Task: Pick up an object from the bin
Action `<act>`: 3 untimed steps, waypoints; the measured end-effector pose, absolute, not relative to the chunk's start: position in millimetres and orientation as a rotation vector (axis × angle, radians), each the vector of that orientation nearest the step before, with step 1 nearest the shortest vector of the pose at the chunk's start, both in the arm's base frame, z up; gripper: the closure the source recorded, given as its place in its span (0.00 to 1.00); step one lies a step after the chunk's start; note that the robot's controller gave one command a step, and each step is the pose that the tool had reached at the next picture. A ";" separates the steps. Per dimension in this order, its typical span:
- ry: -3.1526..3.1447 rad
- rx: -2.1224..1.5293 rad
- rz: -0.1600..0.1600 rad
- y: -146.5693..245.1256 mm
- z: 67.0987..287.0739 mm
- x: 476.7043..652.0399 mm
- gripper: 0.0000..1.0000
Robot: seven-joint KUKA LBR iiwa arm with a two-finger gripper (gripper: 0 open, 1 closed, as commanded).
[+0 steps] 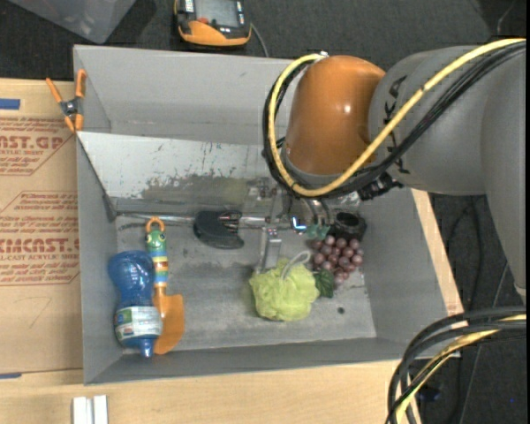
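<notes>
My gripper (272, 237) hangs under the arm's orange cover in the middle of the bin. It is just above the upper left edge of a yellow-green mesh sponge (285, 294) that lies on the bin floor. To its right lies a bunch of purple toy grapes (337, 254), touching the sponge's right side. On its left is a black scoop-like thing (219, 228) with a thin grey handle pointing left. Nothing shows in the gripper.
A crumpled blue plastic bottle (132, 303) lies at the bin's front left. An orange toy shovel (162, 281) with a coloured handle rests against it. The arm and its cables cover the bin's back right.
</notes>
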State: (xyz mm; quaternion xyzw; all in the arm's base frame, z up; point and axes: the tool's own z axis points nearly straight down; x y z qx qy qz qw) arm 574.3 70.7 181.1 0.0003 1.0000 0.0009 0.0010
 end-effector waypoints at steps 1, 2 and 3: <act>3.139 0.001 0.003 70.7 181.1 574.3 0.00; 3.128 -0.264 0.002 6.9 138.8 556.1 0.00; 3.126 -0.256 -0.004 8.4 135.3 539.7 0.00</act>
